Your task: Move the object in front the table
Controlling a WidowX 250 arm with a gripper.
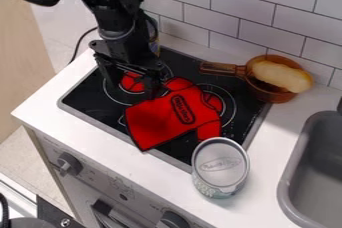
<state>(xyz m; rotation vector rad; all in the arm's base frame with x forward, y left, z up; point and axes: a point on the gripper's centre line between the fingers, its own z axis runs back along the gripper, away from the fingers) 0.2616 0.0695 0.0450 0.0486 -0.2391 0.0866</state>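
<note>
Cloth looks matt; stovetop glossy; can metal.

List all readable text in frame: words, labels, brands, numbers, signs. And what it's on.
No text reads reliably.
Red cloth: framed label, too small to read surely.
Can: marking on lid, print on side, too small.
Stove's front panel: tiny marks, too small.

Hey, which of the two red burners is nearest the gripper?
The left burner in the picture, seen between the open fingers of the gripper. The other burner shows at the red cloth's right side.
</note>
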